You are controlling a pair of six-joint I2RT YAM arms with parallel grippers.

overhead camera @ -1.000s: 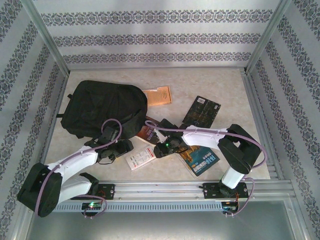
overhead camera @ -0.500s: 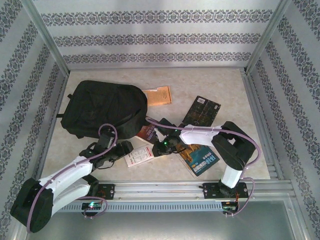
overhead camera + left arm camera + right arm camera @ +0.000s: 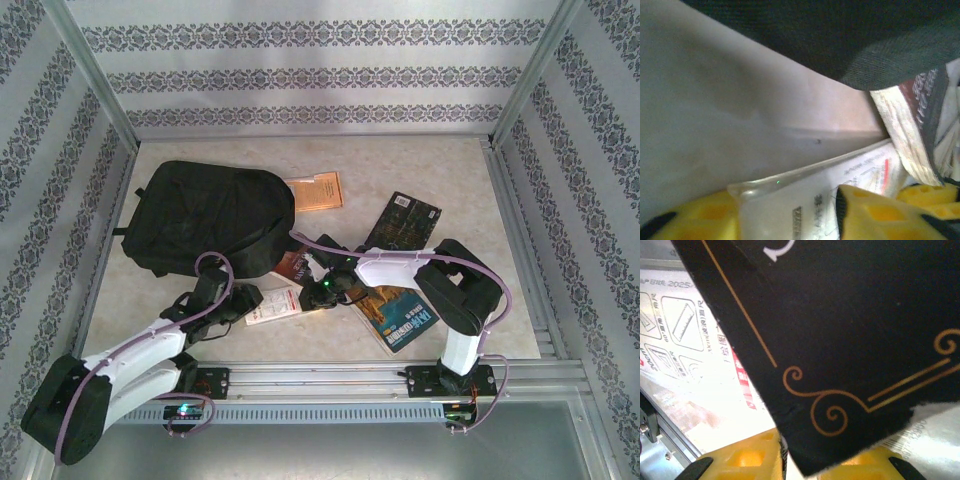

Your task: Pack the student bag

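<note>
Top external: one bag [image 3: 205, 215], four books [image 3: 403, 222]

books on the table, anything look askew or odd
Yes: they lie scattered at clashing angles beside the student bag. A brown book looks partly tucked under the bag's edge, and a white ruler-set packet sits skewed by it.

Laboratory robot test cell, beige marbled tabletop [image 3: 430, 165], bare aluminium frame posts [image 3: 97, 80] at its corners, grey floral-patterned wall panels [image 3: 320, 75] around its far sides, slotted aluminium rail [image 3: 320, 375] along its near edge carrying white robot arms [image 3: 140, 350].
</note>
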